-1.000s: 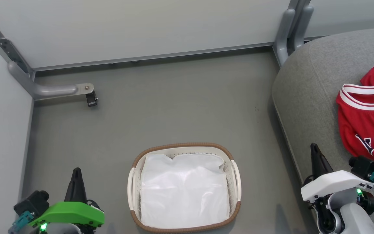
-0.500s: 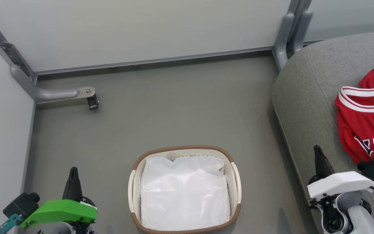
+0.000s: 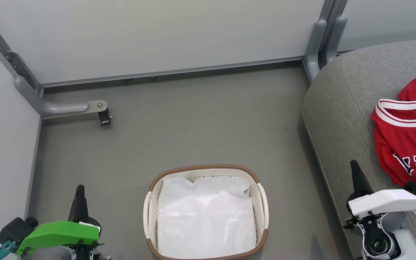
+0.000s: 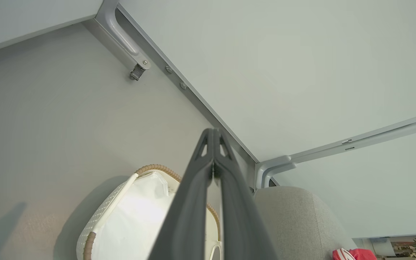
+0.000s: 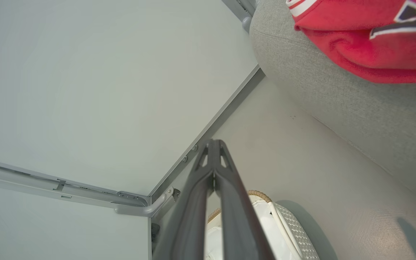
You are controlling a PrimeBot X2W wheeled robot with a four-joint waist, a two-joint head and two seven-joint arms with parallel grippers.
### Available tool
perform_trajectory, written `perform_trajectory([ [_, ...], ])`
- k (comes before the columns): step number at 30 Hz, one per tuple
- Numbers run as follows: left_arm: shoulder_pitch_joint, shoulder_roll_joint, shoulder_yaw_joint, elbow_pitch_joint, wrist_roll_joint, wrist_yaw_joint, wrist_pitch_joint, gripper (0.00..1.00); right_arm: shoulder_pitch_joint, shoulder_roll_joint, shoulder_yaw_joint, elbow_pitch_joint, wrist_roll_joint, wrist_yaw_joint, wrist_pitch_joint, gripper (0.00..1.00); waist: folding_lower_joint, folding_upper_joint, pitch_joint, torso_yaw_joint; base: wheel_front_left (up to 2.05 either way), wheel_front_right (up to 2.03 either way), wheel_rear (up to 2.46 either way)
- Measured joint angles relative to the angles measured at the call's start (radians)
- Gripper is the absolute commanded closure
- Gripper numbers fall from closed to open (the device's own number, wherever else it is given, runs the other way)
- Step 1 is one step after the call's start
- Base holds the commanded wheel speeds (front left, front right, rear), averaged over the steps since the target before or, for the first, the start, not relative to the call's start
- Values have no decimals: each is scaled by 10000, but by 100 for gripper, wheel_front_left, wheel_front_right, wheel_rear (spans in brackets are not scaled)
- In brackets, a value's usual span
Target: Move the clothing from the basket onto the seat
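My left claw (image 3: 80,189): closed, fingers pressed flat together, gripping nothing. It hangs over the floor left of the basket, apart from it.
My right claw (image 3: 354,166): closed as well and empty, above the near edge of the seat, its fingers short of the clothing.
Basket (image 3: 204,168): on the floor between my two claws, close in front of me. It has a brown rim and a white handle on each side.
Sheet (image 3: 206,216): white and lightly creased, lining the basket inside.
Floor (image 3: 193,119): smooth grey, running from the basket out to the wall.
Seat (image 3: 338,108): big grey cushion on my right with a rounded corner and a strip of floor between it and the basket.
Clothing (image 3: 406,144): red, with white striped trim and dark lettering. It lies on the seat and is cut off by the right edge of the head view.
Caster (image 3: 104,117): small and black, under a grey tube foot at the far left.
Post (image 3: 318,43): grey, upright, at the seat's far corner.
Wall (image 3: 157,36): pale panels, farthest back.
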Motion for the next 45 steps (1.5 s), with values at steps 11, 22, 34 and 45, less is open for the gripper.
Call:
perform_trajectory([
  [11, -34, 2, 123, -167, -1172, -77, 322, 100, 146, -10, -56, -222, 1258, 0, 313, 100, 0, 0, -130, 11, 0, 0, 0],
  [22, -99, 4, 209, -265, -2180, -121, 621, 100, 197, -23, -102, -397, 2397, 0, 604, 100, 0, 0, -258, 20, 0, 0, 0],
  [34, -125, 8, 337, -382, -3214, -163, 884, 100, 336, -36, -155, -591, 3511, 0, 880, 100, 0, 0, -397, 31, 0, 0, 0],
  [45, -200, 12, 428, -502, -4088, -209, 1147, 100, 364, -44, -207, -744, 4454, 0, 1116, 100, 0, 0, -528, 42, 0, 0, 0],
])
